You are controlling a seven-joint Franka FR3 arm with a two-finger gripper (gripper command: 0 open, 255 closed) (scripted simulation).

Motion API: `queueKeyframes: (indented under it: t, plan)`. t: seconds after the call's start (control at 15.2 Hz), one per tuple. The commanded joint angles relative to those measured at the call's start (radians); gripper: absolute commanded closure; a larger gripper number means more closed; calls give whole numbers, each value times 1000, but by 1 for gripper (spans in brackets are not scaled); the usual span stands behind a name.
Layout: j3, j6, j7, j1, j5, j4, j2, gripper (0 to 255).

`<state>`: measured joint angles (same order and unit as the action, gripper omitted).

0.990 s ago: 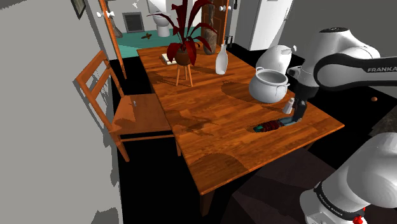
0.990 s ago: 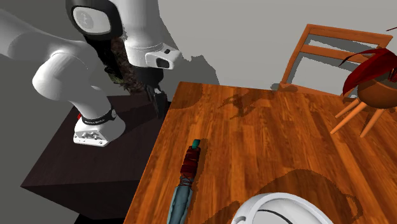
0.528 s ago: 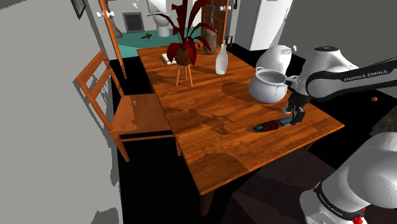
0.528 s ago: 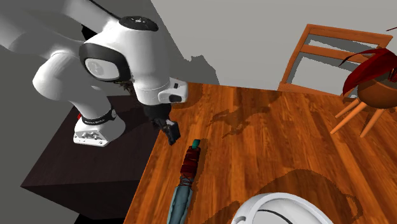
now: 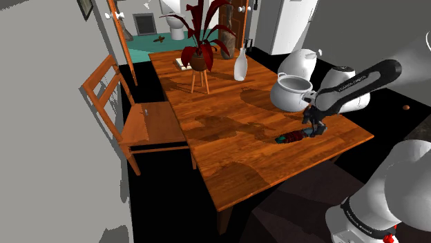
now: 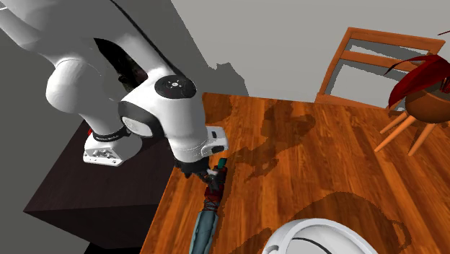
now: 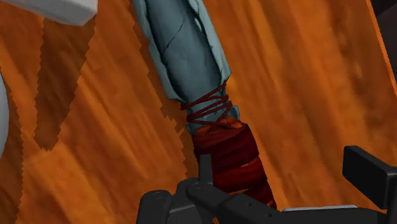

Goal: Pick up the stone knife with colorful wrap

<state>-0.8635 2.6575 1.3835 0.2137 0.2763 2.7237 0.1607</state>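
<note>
The grey-blue stone knife with a dark red wrapped handle (image 7: pixel 202 105) lies flat near the edge of the orange-brown wooden desk (image 5: pixel 228 148). The jaws stand apart astride its handle, holding nothing; closing and lifting seemingly remain.

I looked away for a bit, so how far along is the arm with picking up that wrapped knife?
Done: the reach. The gripper is low at the knife, right by its red-wrapped handle. In hand: lining up the grasp, with the fingers standing apart around the handle and not clasping it. Left: closing and lifting, since the knife lies flat on the table.
</note>
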Motion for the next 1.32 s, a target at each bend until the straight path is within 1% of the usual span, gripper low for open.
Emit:
queueKeyframes:
  t: [0.0,0.07,0.13,0.2,0.59,0.66,0.79,0.86,1.25]
  plan:
    - [-84,79,263,112,-248,-43,-144,0]
    - [-80,99,441,137,-441,-72,-230,0]
    - [-28,104,605,110,-617,-107,-309,0]
    - [18,107,614,64,-620,-112,-313,0]
    - [187,162,777,-64,-841,-138,-425,0]
    - [228,175,814,-95,-890,-147,-451,0]
    - [230,176,813,-97,-889,-146,-451,0]
    - [231,176,812,-96,-890,-147,-451,255]
    - [231,175,812,-96,-889,-147,-452,255]
